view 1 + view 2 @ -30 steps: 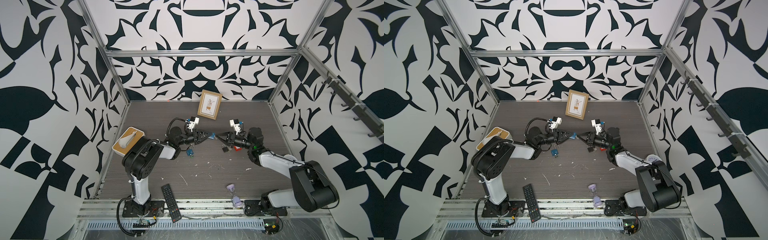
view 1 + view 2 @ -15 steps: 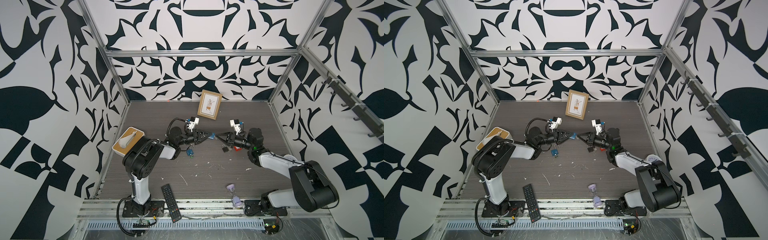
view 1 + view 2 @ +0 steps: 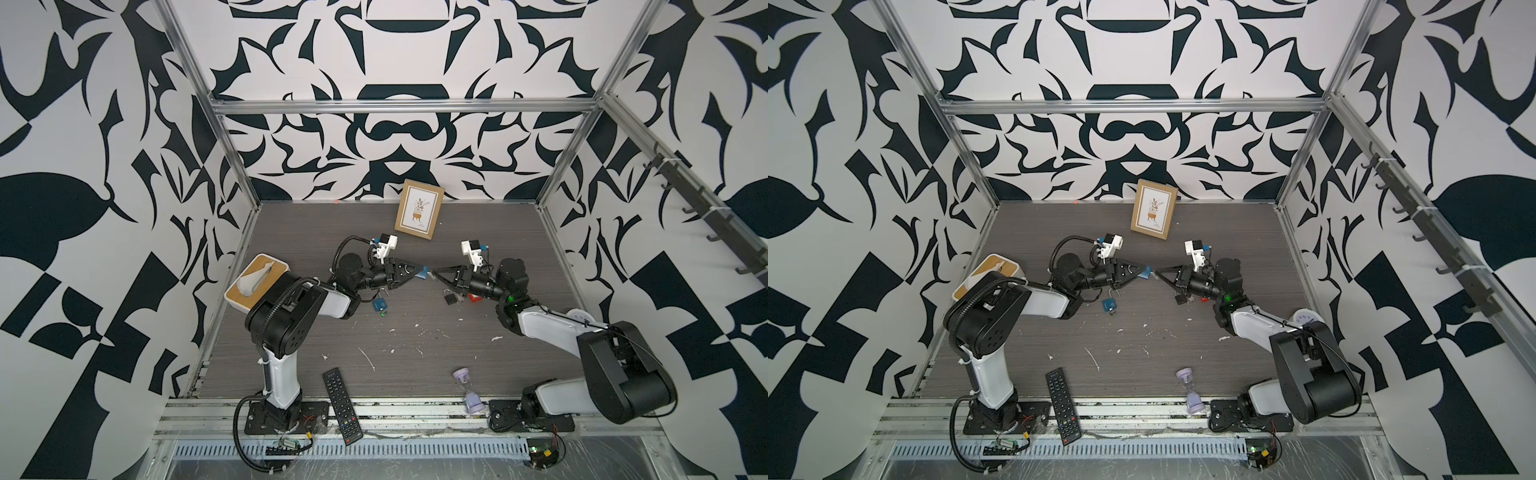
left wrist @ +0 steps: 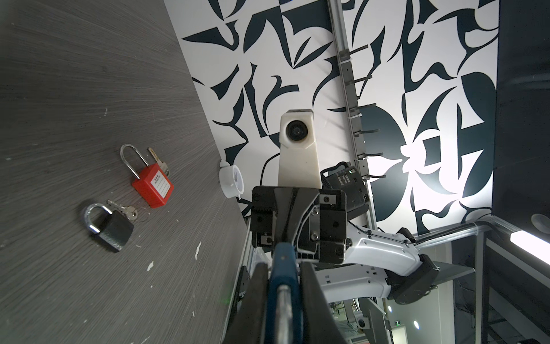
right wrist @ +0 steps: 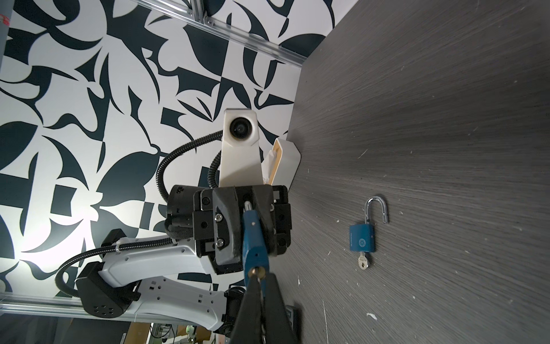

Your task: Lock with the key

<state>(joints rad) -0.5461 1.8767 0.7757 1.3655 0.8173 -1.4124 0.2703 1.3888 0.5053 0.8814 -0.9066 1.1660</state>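
1. Far left: one white tissue box with a wooden lid sits against the wall. One black remote control lies at the front edge.
2. One blue padlock with an open steel shackle lies flat on the grey table, with one key in its keyhole.
3. Left gripper: the fingers are clamped narrowly on a second blue padlock, held clear of the table at mid-scene.
4. Right gripper: the fingers are pressed together at that padlock's brass keyhole end. I cannot tell whether anything sits between them.
5. One black padlock and one red padlock lie close together near the right gripper, with loose keys beside each.
6. My count: four padlocks, one framed picture at the back and one lilac hourglass at the front.
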